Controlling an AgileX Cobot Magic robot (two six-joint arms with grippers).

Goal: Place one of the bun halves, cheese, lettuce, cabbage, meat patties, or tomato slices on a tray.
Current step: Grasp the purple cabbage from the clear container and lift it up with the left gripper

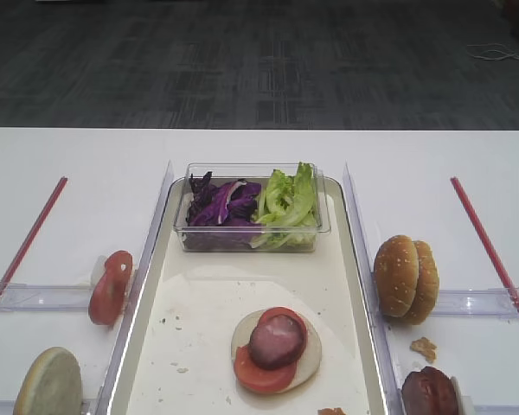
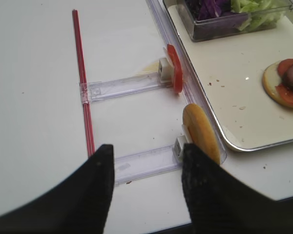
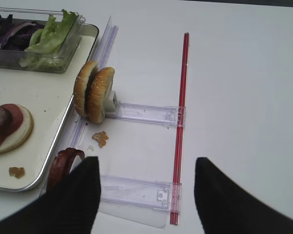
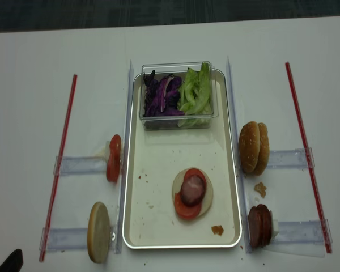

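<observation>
On the white tabletop, both black grippers, left and right, gape empty; reach for the purple-red cabbage strips in the clear tub at the cream silver-rimmed tray's twelve o'clock, pinching lightly.

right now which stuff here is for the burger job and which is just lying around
For the job: tray, cabbage, lettuce, sesame buns, pale bun, patties, tomato slices.
Lying about: red sticks, crumb.
</observation>
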